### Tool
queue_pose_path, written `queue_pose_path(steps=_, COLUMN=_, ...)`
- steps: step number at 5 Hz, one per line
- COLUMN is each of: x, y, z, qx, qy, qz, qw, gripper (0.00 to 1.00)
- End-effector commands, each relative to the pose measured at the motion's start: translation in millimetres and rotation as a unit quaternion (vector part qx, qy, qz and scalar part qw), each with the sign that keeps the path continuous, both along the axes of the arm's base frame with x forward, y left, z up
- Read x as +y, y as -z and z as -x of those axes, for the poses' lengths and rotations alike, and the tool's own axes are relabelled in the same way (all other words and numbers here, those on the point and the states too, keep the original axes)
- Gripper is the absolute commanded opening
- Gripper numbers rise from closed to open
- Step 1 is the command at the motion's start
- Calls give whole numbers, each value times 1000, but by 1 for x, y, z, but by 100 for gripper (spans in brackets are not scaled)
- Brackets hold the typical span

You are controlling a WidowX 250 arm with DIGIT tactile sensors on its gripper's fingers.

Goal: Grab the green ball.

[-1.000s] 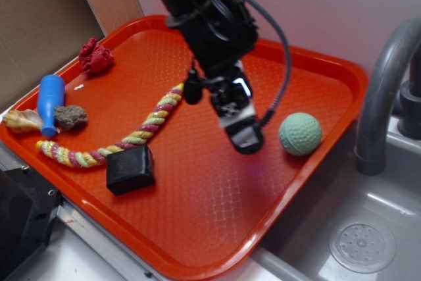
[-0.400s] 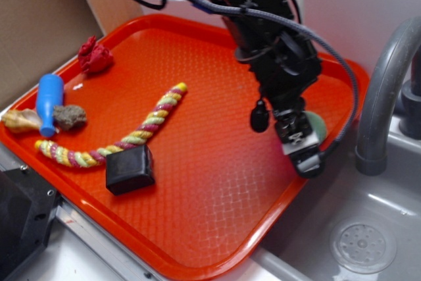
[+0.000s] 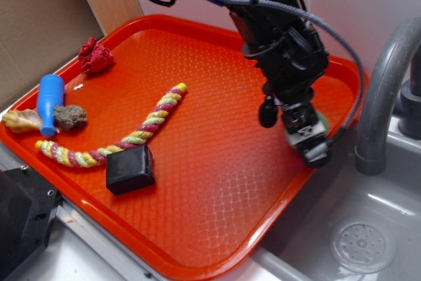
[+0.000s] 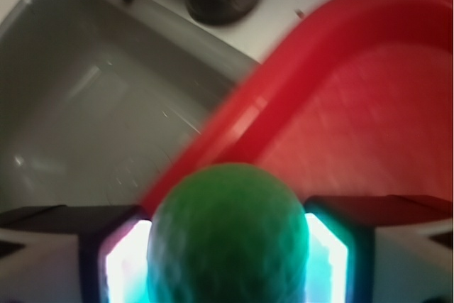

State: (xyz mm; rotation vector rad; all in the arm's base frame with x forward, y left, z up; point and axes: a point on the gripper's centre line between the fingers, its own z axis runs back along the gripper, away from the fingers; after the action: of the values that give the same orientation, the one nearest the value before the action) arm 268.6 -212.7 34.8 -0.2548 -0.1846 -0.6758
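1. a red tray (image 3: 197,228) sits beside a grey sink (image 3: 368,228), with a curved grey tap (image 3: 381,97) at the tray's right edge.
2. the black robot arm reaches down over the right side of the tray, and its gripper (image 3: 308,137) points at the tray floor close to the rim.
3. the green ball (image 4: 227,239) sits between the two gripper fingers (image 4: 117,253) in the wrist view, which is blurred. the fingers stand at either side of it at about ball width; whether they press on it cannot be told.
4. in the outside view only slivers of the ball show behind the gripper.
5. on the left of the tray lie a striped rope (image 3: 125,137), a black block (image 3: 130,169), a blue bottle (image 3: 49,102), a rock (image 3: 70,116), a shell (image 3: 21,120) and a red knotted lump (image 3: 95,57).
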Motion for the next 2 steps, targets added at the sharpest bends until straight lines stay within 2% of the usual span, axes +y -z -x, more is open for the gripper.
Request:
queue_pose_path(steps=1, x=64, y=-94, z=5, qx=33, qy=-155, qz=-15, qw=987, gripper=0)
queue_pose_path(steps=2, x=115, y=-143, z=26, qx=44, qy=-257, qz=-4, qw=965, gripper=0)
